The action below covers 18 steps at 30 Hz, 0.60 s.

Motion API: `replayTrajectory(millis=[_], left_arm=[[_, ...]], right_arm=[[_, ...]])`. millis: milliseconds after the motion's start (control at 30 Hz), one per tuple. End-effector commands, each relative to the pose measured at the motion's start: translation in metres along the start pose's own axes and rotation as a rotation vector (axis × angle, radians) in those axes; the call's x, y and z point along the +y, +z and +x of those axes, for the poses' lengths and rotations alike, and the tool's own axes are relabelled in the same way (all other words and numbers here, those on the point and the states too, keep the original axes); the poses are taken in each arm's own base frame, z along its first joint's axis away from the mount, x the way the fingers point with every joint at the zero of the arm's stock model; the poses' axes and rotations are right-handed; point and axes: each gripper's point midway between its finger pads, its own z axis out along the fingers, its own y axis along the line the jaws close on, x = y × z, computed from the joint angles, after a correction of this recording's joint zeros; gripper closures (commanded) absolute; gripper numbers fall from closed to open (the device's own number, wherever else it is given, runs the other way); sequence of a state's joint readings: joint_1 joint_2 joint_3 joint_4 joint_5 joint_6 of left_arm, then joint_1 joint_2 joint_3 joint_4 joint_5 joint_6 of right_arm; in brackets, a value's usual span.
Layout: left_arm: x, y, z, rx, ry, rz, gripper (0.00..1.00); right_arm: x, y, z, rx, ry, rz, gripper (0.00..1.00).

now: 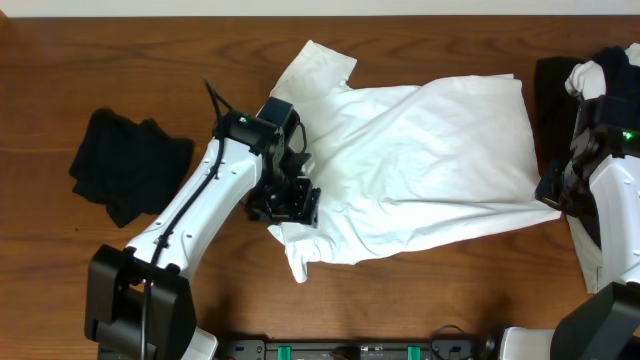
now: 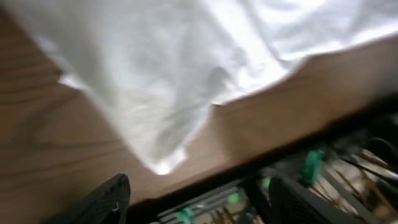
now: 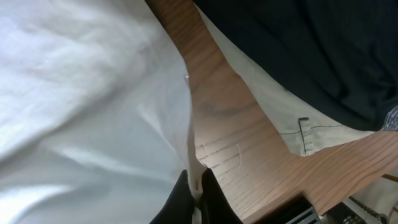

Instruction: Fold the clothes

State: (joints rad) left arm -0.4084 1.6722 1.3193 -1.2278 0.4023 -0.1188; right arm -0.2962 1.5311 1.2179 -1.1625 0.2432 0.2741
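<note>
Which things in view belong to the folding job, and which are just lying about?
Job:
white T-shirt, its edge pinched in the shut right gripper
open left gripper above it
separate black garment
black-and-white pile by the right arm

Lying about:
wooden table
rig hardware along its front edge

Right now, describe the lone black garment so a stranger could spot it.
Find the big white T-shirt on the table. Past the left arm, toward the left end, lies the black garment, crumpled. Unlike the dark pile at the right edge, it lies alone.
</note>
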Motion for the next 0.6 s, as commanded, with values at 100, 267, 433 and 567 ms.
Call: replayTrajectory(millis=[100, 267, 433, 567], left_arm=[[0.057, -0.017, -0.043, -0.200, -0.159, -0.191, 0.26], [0.084, -0.040, -0.099, -0.428, -0.213, -0.139, 0.58], [0.086, -0.029, -0.127, -0.452, -0.155, -0.045, 0.85], [0.099, -0.001, -0.134, -0.396, -0.152, -0.072, 0.91]], right_arm=[[-0.004, -0.001, 0.000, -0.005, 0.009, 0.011, 0.99], [-0.002, 0.000, 0.000, -0.001, 0.009, -0.001, 0.99], [0.000, 0.000, 0.000, 0.000, 0.008, -0.008, 0.99], [0.000, 0.000, 0.001, 0.000, 0.008, -0.008, 0.99]])
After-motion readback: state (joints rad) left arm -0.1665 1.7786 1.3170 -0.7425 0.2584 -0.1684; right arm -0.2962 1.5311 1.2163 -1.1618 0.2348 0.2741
